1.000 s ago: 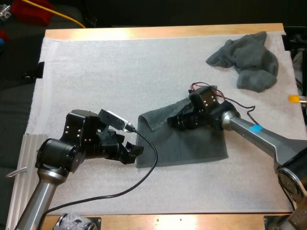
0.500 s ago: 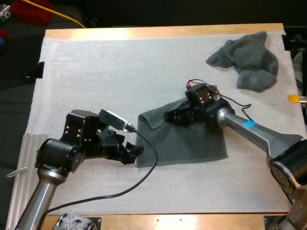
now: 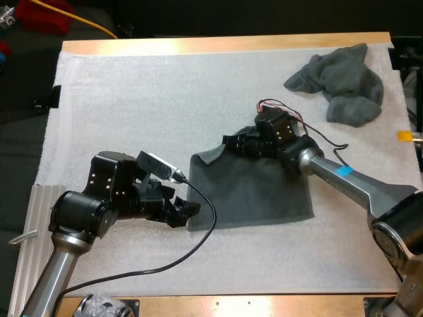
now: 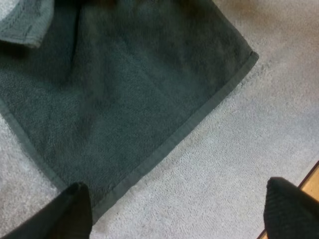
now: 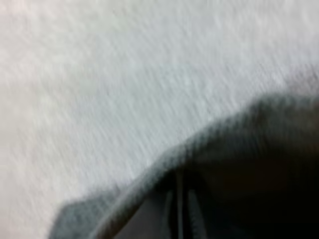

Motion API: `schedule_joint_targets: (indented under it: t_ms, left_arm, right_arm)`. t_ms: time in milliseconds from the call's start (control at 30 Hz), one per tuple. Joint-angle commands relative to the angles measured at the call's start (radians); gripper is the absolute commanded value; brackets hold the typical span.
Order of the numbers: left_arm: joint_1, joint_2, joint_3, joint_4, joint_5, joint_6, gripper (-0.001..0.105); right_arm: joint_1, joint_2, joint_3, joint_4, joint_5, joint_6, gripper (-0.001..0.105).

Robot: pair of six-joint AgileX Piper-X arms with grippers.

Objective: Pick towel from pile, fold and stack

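Note:
A dark grey-green towel (image 3: 258,191) lies spread on the white mat (image 3: 165,99) in the middle, its far left corner turned over. My right gripper (image 3: 231,140) is at the towel's far edge and looks shut on it; in the right wrist view the towel (image 5: 259,129) bunches close over the fingers. My left gripper (image 3: 186,211) is raised high at the towel's near left corner, open. In the left wrist view its fingertips (image 4: 75,209) stand wide apart just off the towel's (image 4: 124,89) hemmed edge, with nothing between them.
A crumpled pile of the same towels (image 3: 344,82) lies at the far right of the mat. The table's wooden rim (image 3: 225,43) runs along the far side and its near edge (image 3: 264,305) along the front. Bare mat lies to the far left.
My right gripper has moved from over the towel's middle toward its far edge, away and slightly left, and the towel's far edge has shifted with it. The left arm has barely moved.

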Motion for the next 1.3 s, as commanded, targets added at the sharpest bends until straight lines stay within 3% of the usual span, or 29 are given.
schedule_joint_targets:
  t_ms: [0,167,233,433,600,800,933,1067,1133,1267]
  left_arm:
    - [-0.005,-0.008,-0.004,-0.004,0.008,0.000,0.069]
    - [-0.005,-0.008,-0.004,-0.001,0.008,0.000,0.069]
    - [-0.005,-0.008,-0.004,0.004,0.008,0.000,0.069]
    - [-0.005,-0.008,-0.004,0.005,0.008,0.000,0.069]
    - [-0.005,-0.008,-0.004,0.005,0.008,0.003,0.069]
    - [-0.005,-0.008,-0.004,0.005,0.008,0.003,0.069]
    - [-0.005,-0.008,-0.004,0.005,0.008,0.003,0.069]
    - [-0.005,-0.008,-0.004,0.005,0.008,0.003,0.069]
    - [-0.005,-0.008,-0.004,0.005,0.008,0.003,0.069]
    - [-0.005,-0.008,-0.004,0.005,0.008,0.003,0.069]
  right_arm:
    - [0.000,0.001,-0.011,-0.035,0.007,0.016,0.001]
    - [0.000,0.050,-0.011,-0.166,0.005,0.162,0.001]
    - [0.000,0.062,-0.011,-0.206,0.005,0.176,0.001]
    - [0.000,0.060,-0.011,-0.292,0.001,0.175,0.001]
    - [0.000,0.027,-0.011,-0.275,0.002,0.147,0.001]
    - [0.000,-0.075,-0.011,-0.070,0.085,-0.037,0.008]
    - [0.000,-0.181,-0.011,0.085,0.157,-0.143,0.031]
    - [0.000,-0.278,-0.011,0.213,0.163,-0.216,0.056]
    - [0.000,-0.329,-0.011,0.280,0.165,-0.242,0.062]
    - [0.000,-0.429,-0.011,0.466,0.188,-0.265,0.063]
